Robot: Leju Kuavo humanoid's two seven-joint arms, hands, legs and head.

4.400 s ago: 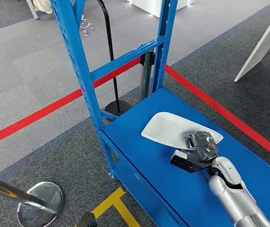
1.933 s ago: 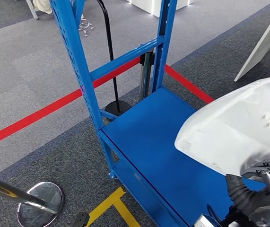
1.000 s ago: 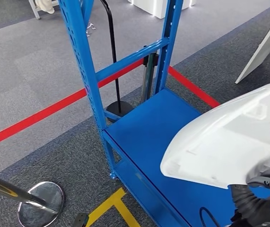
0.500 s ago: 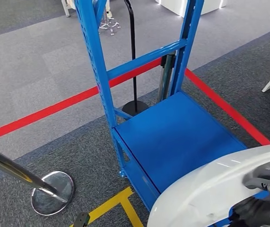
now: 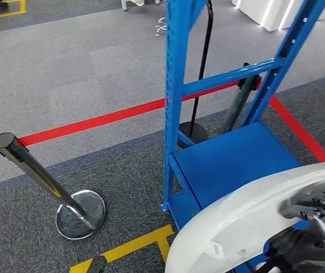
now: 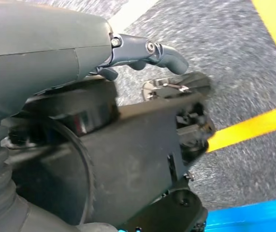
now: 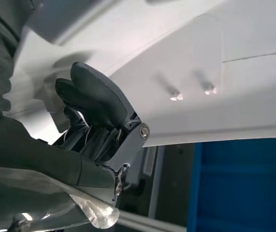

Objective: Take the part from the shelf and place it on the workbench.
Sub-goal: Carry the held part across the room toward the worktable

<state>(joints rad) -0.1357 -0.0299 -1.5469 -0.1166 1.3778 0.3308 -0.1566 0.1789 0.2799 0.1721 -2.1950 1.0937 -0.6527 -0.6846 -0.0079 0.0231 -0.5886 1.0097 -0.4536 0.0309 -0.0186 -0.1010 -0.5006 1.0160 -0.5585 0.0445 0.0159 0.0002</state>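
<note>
The whole head view has swung since half a second ago: the blue shelf frame [image 5: 175, 85] now stands further right and a chrome stanchion [image 5: 44, 179] with its round base has come well into the picture. That is the camera turning with the robot, not the things moving. The blue shelf deck [image 5: 233, 162], where the part lay 4.4 s ago, now shows bare blue where it is visible, and the white moulded panel [image 5: 238, 219] is off it and carried low at the right, its rounded edge hanging over the shelf's front corner. By my reading, the pick-up is done and the robot is turning away toward the workbench, which no picture shows yet; placing remains.

The right hand [image 5: 319, 213] grasps the panel: in the head view dark fingers wrap its upper face. The right wrist view adds what the head view hides, the panel's [image 7: 202, 72] underside with 2 small raised tabs, and the right hand's [image 7: 96, 116] thick thumb pressed up against it, with blue shelf beyond.

The left wrist view looks down at grey carpet and yellow floor tape [image 6: 253, 128]; the left hand [image 6: 136, 53] holds nothing, with a dark finger reaching out, but whether its fingers are spread or curled I cannot tell.
</note>
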